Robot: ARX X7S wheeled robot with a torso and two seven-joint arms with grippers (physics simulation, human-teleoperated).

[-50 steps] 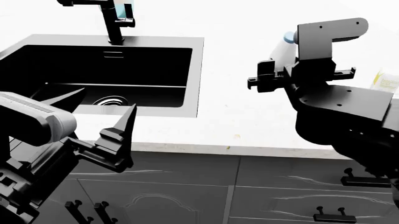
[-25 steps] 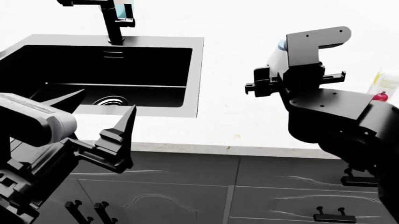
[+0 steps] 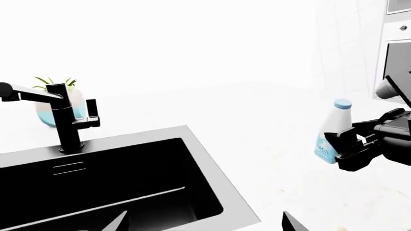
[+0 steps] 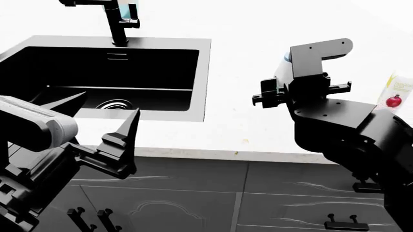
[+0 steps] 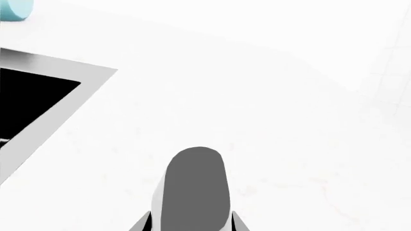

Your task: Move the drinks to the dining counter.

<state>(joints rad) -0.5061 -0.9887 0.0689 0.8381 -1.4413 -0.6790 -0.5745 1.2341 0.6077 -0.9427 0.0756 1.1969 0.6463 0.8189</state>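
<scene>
Right end effector [image 4: 284,94], clamped on the small plastic bottle [image 3: 333,131], has swung lower and sinkward over the table [image 4: 245,58]; placement looks imminent; left end effector [image 4: 103,123] spread wide, idle.

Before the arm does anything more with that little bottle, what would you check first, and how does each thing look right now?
1. Right claw closed on the small bottle: ok.
2. Bottle upright: ok.
3. Bottle over the white counter, clear of the sink: ok.
4. Bottle base resting on the counter: cannot tell.
5. Carton already on the counter, apart from the bottle: ok.
6. Left claw empty, open: ok.
</scene>
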